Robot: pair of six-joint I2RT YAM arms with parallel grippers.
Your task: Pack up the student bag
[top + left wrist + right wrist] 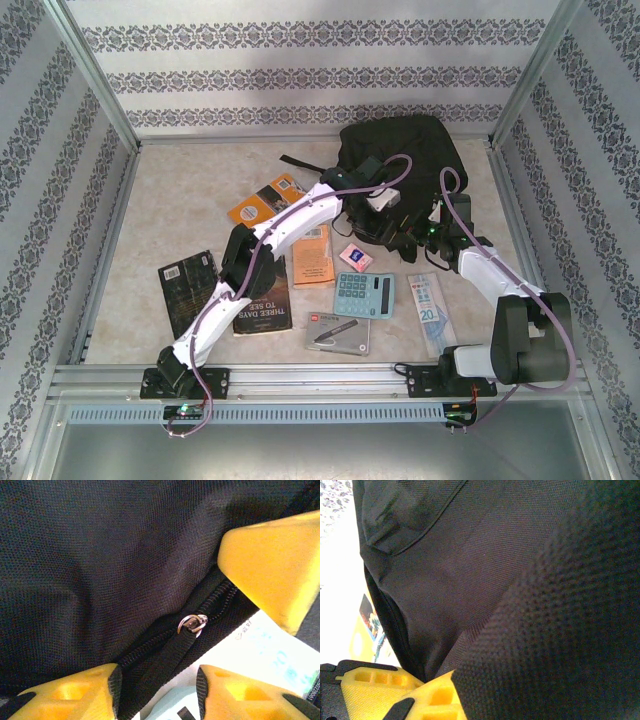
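Black student bag (400,150) looks unopened; books (262,300) and calculator (363,293) wait on the bench (180,190). Left fingers (65,695) stand apart astride its zipper pull (192,624); right fingers (375,685) clamp its fabric.

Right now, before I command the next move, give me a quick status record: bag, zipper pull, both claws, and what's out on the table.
bag: student bag, far side of the table, right of centre
zipper pull: metal ring on the bag's zipper, not gripped
left claw: open, fingers either side of the zipper line, just short of the ring
right claw: shut on the bag's fabric at its near edge
unpacked on table: calculator, "Three Days to See" book, black book, orange book
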